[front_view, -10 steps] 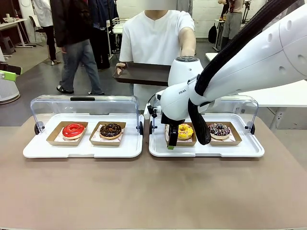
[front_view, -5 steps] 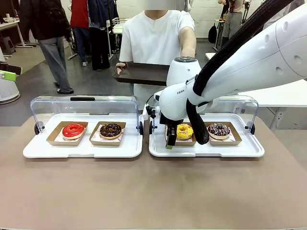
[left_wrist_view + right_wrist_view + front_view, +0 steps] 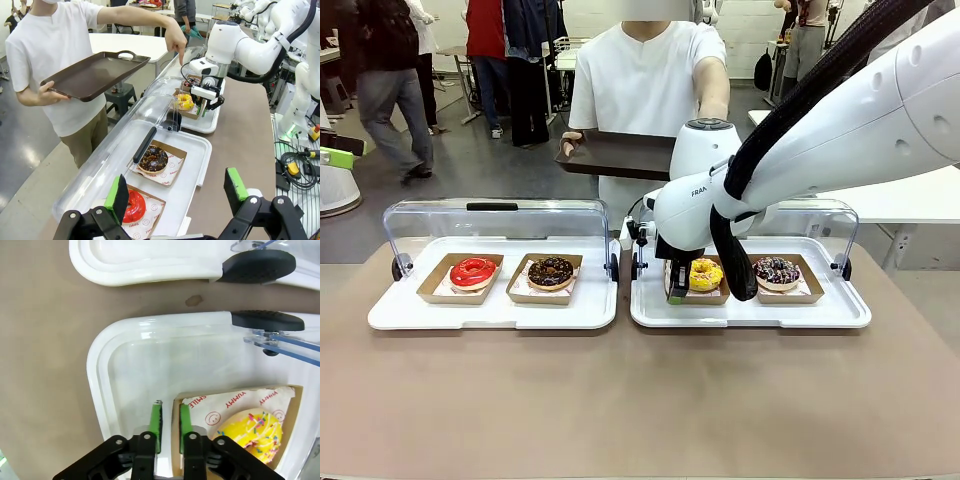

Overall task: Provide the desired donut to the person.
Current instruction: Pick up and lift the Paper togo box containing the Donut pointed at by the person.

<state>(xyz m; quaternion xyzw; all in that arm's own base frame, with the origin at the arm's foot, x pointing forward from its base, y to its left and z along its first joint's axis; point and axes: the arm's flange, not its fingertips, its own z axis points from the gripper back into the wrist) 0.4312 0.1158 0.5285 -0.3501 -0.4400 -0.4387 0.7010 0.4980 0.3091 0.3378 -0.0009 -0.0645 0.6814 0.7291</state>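
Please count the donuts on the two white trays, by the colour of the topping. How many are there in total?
Red donut: 1
Brown chocolate donut: 1
Yellow donut: 1
Dark donut with coloured sprinkles: 1
Total: 4

Raised clear lids (image 3: 495,225) wall the trays (image 3: 500,315) from the person (image 3: 645,80).

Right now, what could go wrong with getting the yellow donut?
The right tool straddles just the thin wall of the cardboard tray, so that wall might bend or slip and tip the yellow donut. Also, the person holds the brown serving tray with one hand while the other hand points, so it could wobble when the donut lands.
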